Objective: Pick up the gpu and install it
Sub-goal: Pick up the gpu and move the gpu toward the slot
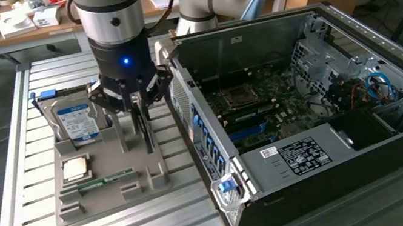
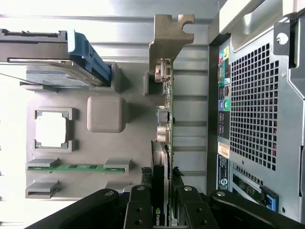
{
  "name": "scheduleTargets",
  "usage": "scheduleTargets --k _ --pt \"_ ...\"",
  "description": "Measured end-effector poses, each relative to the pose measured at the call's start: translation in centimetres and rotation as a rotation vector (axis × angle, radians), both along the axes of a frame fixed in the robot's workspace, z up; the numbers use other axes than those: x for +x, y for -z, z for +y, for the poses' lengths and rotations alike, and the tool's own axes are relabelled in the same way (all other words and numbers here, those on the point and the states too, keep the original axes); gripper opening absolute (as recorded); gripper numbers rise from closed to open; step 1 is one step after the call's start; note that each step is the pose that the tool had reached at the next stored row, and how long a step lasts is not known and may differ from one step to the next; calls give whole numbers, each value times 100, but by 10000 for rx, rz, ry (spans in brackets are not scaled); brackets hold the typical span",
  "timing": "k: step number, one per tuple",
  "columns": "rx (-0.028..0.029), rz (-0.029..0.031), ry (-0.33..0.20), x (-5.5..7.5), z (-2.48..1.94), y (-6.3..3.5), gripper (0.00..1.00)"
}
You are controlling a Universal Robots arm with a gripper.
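Observation:
The gpu (image 1: 145,138) is held on its edge above the grey holder tray (image 1: 109,196), lifted clear of its slot. In the wrist view the gpu (image 2: 164,109) appears edge-on, its silver bracket at the far end and a dark cooler part between my fingers (image 2: 139,210). My gripper (image 1: 135,109) hangs straight down over the card, and in the wrist view the gripper (image 2: 162,212) has both pads pressed on the card's two faces. The open computer case (image 1: 306,101) lies right beside the tray, towards the exterior view's right.
The tray (image 2: 107,114) holds a silver hard drive (image 1: 76,121) with a blue clip, a square processor (image 1: 75,166) and a green memory stick (image 1: 102,180). The case's perforated rear wall (image 2: 257,105) runs close alongside the card. The motherboard (image 1: 265,102) lies exposed inside.

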State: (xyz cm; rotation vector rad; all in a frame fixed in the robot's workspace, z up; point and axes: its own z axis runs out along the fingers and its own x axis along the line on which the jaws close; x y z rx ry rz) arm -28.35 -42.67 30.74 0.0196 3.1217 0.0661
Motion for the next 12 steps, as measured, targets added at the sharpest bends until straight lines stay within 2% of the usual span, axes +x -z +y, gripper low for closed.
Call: scheduleTargets --k 12 --pt "1 -1 0 5 0 -261 26"
